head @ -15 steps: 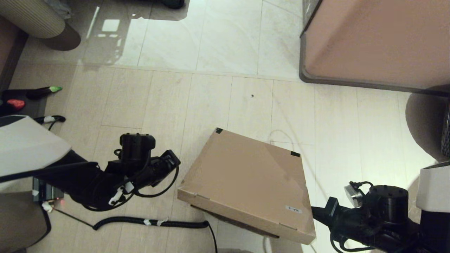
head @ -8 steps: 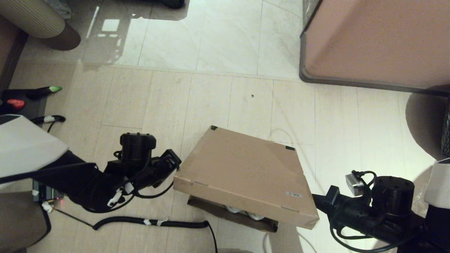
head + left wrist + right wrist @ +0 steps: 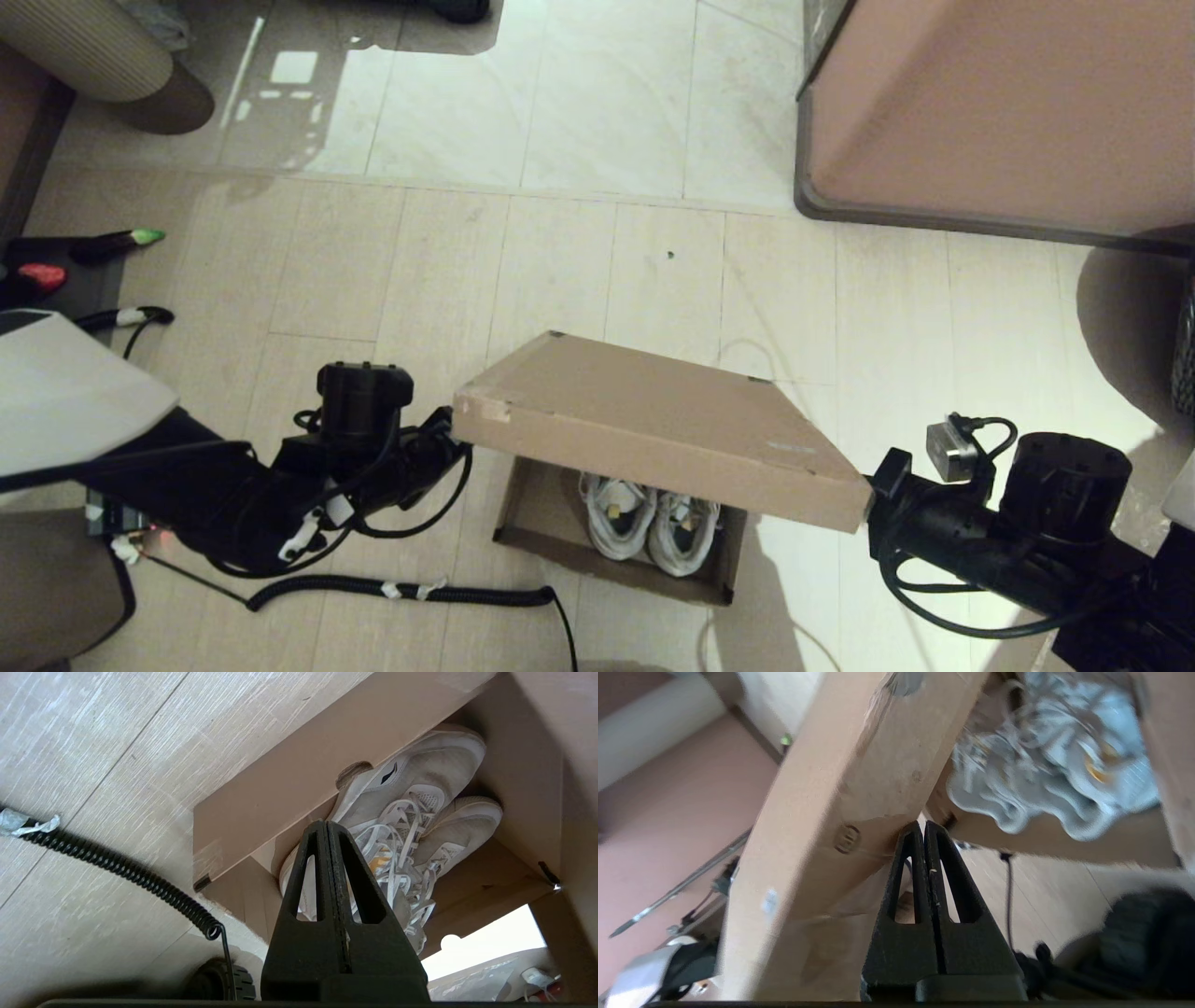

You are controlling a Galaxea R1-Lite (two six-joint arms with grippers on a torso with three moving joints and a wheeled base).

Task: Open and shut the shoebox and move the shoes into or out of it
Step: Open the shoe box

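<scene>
Pale tile floor (image 3: pixel 579 252); shoebox (image 3: pixel 653 425) lid propped up, shoes (image 3: pixel 649 518) at 6 o'clock beneath. My right gripper (image 3: pixel 923 828) pinched closed, empty, under the lid's 3 o'clock corner; left gripper (image 3: pixel 325 828) closed too at 9.

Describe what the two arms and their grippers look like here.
Both arms are black with round joint housings and loose black cables; white shells cover their upper parts. The left arm has white tags on its cables, the right arm a small silver module. The left gripper and right gripper have black, triangular fingers with cut-out slots.
</scene>
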